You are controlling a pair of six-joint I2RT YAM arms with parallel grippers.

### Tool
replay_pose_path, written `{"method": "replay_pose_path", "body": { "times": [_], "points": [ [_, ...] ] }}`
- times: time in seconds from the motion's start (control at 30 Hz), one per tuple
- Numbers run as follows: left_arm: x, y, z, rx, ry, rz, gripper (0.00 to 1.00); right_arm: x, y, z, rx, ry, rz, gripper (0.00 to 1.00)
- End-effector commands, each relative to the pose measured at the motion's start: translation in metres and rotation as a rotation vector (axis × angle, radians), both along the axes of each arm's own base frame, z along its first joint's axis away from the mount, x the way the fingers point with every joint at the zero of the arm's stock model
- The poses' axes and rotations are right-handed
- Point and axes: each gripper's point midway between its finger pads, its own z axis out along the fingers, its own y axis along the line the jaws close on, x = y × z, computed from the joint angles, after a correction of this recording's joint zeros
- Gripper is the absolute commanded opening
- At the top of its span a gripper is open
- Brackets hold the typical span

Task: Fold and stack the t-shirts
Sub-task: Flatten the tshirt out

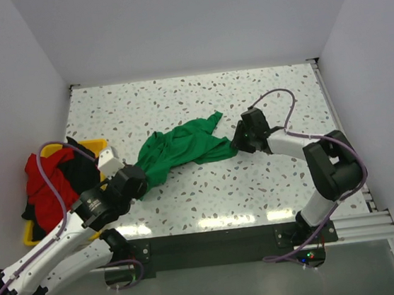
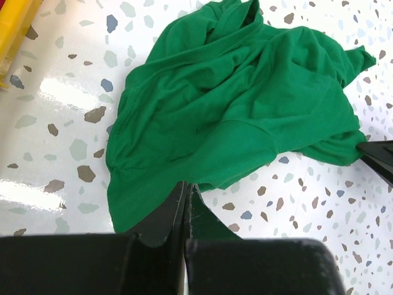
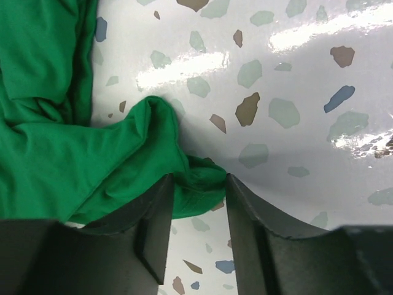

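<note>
Spreading step: the green t-shirt point(image 1: 183, 149) lies crumpled mid-frame on the desk point(image 1: 262, 90). The left hand point(image 1: 140, 177) pinches its left edge. The right hand point(image 1: 236, 145), fingers apart, straddles the right-hand fold. Next, I judge: clamp, then draw it flat.

Soft matt cloth t-shirt point(image 1: 181, 149), glossy speckled tabletop point(image 1: 262, 94)

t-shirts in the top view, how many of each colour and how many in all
green t-shirt: 1, crumpled on the table
red t-shirt: 1, in the yellow bin
black t-shirt: 1 as far as can be told, heaped in the same bin with the red one
total: 3
</note>
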Motion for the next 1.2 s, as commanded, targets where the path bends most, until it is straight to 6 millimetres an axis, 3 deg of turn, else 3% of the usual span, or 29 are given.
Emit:
{"method": "replay_pose_path", "body": {
  "times": [0.0, 0.17, 0.2, 0.3, 0.33, 0.5, 0.53, 0.6, 0.63, 0.7, 0.73, 0.8, 0.83, 0.93, 1.0, 1.07, 1.1, 1.13, 1.17],
  "points": [
    [0.010, 0.004, 0.024, -0.003, -0.068, 0.033, 0.00, 0.021, 0.013, 0.012, 0.055, -0.068, -0.007, 0.41],
    [0.017, 0.005, 0.041, 0.023, -0.102, 0.039, 0.00, 0.024, 0.015, 0.012, 0.054, -0.059, 0.001, 0.24],
    [0.019, 0.005, 0.045, 0.029, -0.109, 0.040, 0.00, 0.025, 0.015, 0.015, 0.056, -0.064, -0.003, 0.15],
    [0.028, 0.006, 0.068, 0.042, -0.163, 0.051, 0.00, 0.026, 0.001, 0.029, -0.016, -0.077, -0.023, 0.00],
    [0.033, 0.007, 0.082, 0.067, -0.194, 0.051, 0.00, 0.023, -0.005, 0.031, -0.048, -0.061, -0.028, 0.00],
    [0.067, 0.010, 0.142, 0.182, -0.310, 0.063, 0.00, 0.050, -0.045, 0.111, -0.170, -0.214, -0.122, 0.00],
    [0.074, 0.011, 0.169, 0.168, -0.355, 0.072, 0.00, 0.055, -0.056, 0.129, -0.187, -0.233, -0.147, 0.00],
    [0.087, 0.017, 0.200, 0.170, -0.415, 0.099, 0.00, 0.060, -0.075, 0.157, -0.242, -0.279, -0.185, 0.00],
    [0.093, 0.017, 0.225, 0.182, -0.453, 0.095, 0.00, 0.062, -0.086, 0.186, -0.253, -0.317, -0.209, 0.00],
    [0.101, 0.025, 0.256, 0.177, -0.512, 0.126, 0.00, 0.061, -0.105, 0.216, -0.313, -0.365, -0.250, 0.00],
    [0.104, 0.027, 0.280, 0.177, -0.548, 0.132, 0.00, 0.059, -0.115, 0.245, -0.321, -0.408, -0.282, 0.00],
    [0.105, 0.027, 0.302, 0.170, -0.583, 0.129, 0.00, 0.055, -0.129, 0.276, -0.354, -0.457, -0.304, 0.00],
    [0.103, 0.028, 0.322, 0.159, -0.616, 0.128, 0.00, 0.051, -0.139, 0.302, -0.369, -0.496, -0.338, 0.00],
    [0.098, 0.026, 0.347, 0.143, -0.672, 0.093, 0.00, 0.033, -0.154, 0.352, -0.386, -0.592, -0.373, 0.00],
    [0.097, 0.020, 0.345, 0.138, -0.662, 0.047, 0.00, 0.022, -0.154, 0.374, -0.378, -0.646, -0.349, 0.00],
    [0.103, -0.006, 0.317, 0.109, -0.606, -0.068, 0.00, 0.017, -0.150, 0.373, -0.368, -0.646, -0.318, 0.00],
    [0.107, -0.018, 0.298, 0.105, -0.568, -0.117, 0.00, 0.013, -0.150, 0.371, -0.364, -0.645, -0.317, 0.00],
    [0.113, -0.040, 0.253, 0.080, -0.478, -0.198, 0.00, 0.012, -0.149, 0.356, -0.366, -0.616, -0.304, 0.00],
    [0.115, -0.054, 0.229, 0.066, -0.434, -0.252, 0.00, 0.012, -0.145, 0.347, -0.351, -0.602, -0.291, 0.00]
  ]
}}
